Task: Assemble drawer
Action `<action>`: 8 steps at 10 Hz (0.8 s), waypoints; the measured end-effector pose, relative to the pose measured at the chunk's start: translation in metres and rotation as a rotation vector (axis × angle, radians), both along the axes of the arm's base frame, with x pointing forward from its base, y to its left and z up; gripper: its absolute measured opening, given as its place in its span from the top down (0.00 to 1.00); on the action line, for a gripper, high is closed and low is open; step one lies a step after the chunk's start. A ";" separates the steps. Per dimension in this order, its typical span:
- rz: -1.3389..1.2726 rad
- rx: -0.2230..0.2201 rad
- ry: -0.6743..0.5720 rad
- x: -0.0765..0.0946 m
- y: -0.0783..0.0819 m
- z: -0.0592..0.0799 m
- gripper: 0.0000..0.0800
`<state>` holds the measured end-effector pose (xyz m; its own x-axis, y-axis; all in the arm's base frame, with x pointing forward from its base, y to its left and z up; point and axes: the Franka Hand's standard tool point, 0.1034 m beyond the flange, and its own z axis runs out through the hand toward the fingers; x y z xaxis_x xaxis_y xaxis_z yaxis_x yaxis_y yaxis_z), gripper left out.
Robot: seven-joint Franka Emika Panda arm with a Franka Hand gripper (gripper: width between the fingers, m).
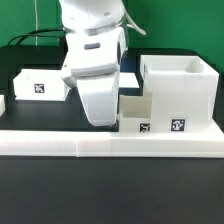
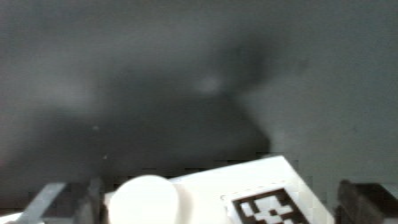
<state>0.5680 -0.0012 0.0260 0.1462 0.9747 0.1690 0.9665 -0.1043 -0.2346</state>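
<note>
- We see the gripper (image 2: 210, 208) spread wide in the wrist view: one dark finger (image 2: 365, 200) stands at each side of the picture, and neither appears to press on anything.
- Between them lies the corner of a small flat box (image 2: 267, 190) of the drawer, showing a square tag and a round white knob (image 2: 143, 200). The box is directly under the hand and slightly nearer one finger than the other.
- In the exterior view this box sticks out from behind the gripper toward the exterior view's right. Its long side runs along the border rail (image 1: 110, 147), and its far end is just beside the large hollow shell (image 1: 180, 85). We cannot tell whether the two touch.
- The second flat box (image 1: 42, 85) sits well apart, at the exterior view's left.
- We judge that the coming move depends on the fingers closing across the box's short width, leaving the long side free to travel toward the shell.
- The fingertips are hidden in the exterior view, so we cannot tell how high they are above the box.
</note>
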 end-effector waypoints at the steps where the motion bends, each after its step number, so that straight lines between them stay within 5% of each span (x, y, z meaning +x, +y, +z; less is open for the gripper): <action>1: 0.006 0.001 0.004 0.000 0.001 0.000 0.19; 8: 0.063 0.000 -0.020 0.003 0.001 0.001 0.19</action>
